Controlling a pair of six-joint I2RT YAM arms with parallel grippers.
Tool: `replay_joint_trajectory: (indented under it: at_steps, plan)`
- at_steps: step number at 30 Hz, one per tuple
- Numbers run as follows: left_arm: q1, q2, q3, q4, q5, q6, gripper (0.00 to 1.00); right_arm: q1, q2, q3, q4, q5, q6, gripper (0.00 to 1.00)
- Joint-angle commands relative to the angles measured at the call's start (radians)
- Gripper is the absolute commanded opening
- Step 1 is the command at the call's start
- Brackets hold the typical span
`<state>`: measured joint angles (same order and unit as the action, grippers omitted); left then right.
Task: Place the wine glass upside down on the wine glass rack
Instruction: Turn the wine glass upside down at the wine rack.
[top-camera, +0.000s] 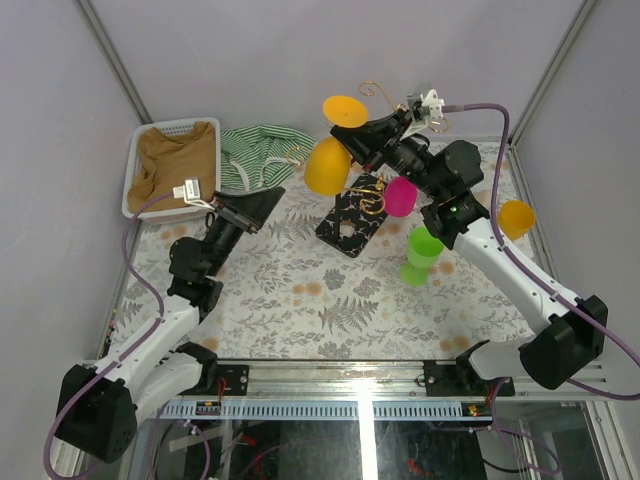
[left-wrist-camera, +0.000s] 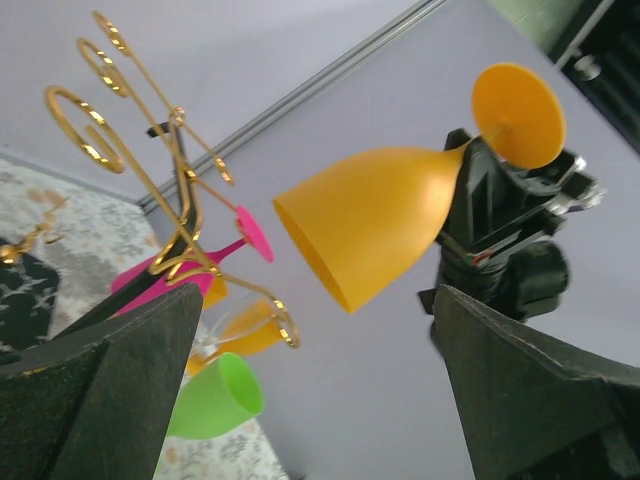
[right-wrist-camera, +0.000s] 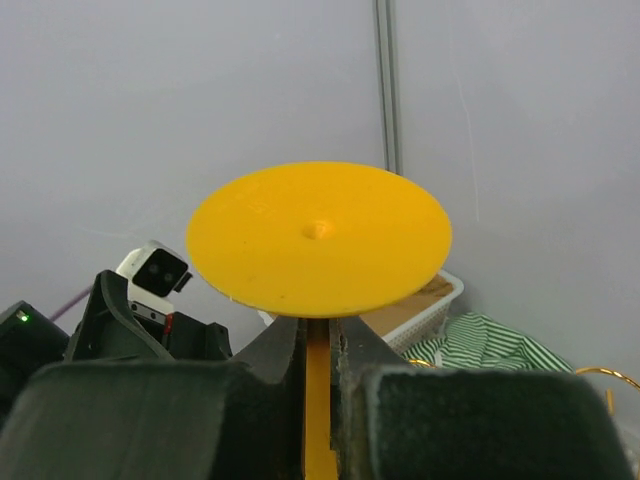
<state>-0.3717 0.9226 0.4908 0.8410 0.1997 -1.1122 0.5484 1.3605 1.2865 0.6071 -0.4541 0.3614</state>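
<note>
My right gripper (top-camera: 350, 136) is shut on the stem of an orange wine glass (top-camera: 327, 166) and holds it upside down in the air, foot up, just left of the gold wine glass rack (top-camera: 372, 196). The rack stands on a black speckled base (top-camera: 346, 228). In the right wrist view the foot (right-wrist-camera: 318, 237) sits above the shut fingers (right-wrist-camera: 270, 365). The left wrist view shows the orange bowl (left-wrist-camera: 370, 220) beside the rack's hooks (left-wrist-camera: 180, 170). A pink glass (top-camera: 400, 196) hangs on the rack. My left gripper (top-camera: 268, 200) is open and empty, to the left of the rack.
A green glass (top-camera: 423, 255) stands on the table right of the rack. Another orange glass (top-camera: 516, 218) stands at the right edge. A white basket (top-camera: 172, 165) with brown cloth and a striped green cloth (top-camera: 258, 155) lie at the back left.
</note>
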Motion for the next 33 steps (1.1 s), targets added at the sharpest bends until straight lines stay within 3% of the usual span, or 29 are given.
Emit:
replay_joint_trajectory:
  at_steps: [1, 6, 16, 33]
  plan:
    - [0.007, 0.014, 0.008, 0.183, -0.030, -0.153, 1.00, 0.010, -0.034, -0.026, 0.244, 0.014, 0.118, 0.00]
    - [0.006, 0.077, -0.010, 0.357, -0.048, -0.276, 1.00, 0.010, -0.003, -0.039, 0.363, 0.010, 0.243, 0.00]
    - [0.007, 0.167, 0.035, 0.473, -0.010, -0.340, 0.98, 0.012, 0.049, -0.032, 0.471, 0.005, 0.370, 0.00]
    - [0.005, 0.291, 0.096, 0.646, 0.066, -0.416, 0.47, 0.021, 0.102, -0.041, 0.518, 0.002, 0.401, 0.00]
